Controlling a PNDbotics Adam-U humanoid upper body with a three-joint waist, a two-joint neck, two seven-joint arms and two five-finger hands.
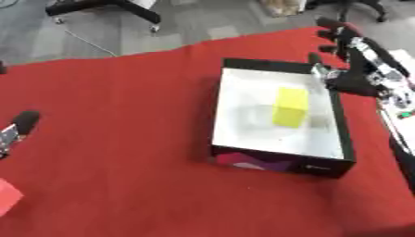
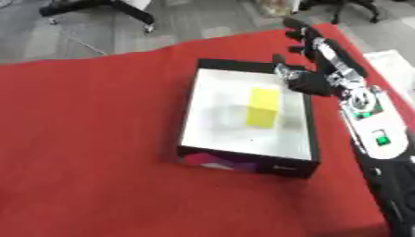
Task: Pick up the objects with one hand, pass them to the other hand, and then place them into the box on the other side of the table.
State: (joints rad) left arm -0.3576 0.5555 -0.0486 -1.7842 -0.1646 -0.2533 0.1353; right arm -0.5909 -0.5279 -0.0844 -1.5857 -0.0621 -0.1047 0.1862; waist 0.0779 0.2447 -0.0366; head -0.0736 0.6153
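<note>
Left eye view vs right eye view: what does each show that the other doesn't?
Only the left eye view: the left hand at the left edge, well above the red tablecloth, and a pink object in the lower-left corner.

Only the right eye view: more of the right forearm, running down the right side to the bottom edge.

Both: the black-walled box with a white inside, the yellow block lying in it, and the right hand open, fingers straight, over the box's far right corner.
</note>
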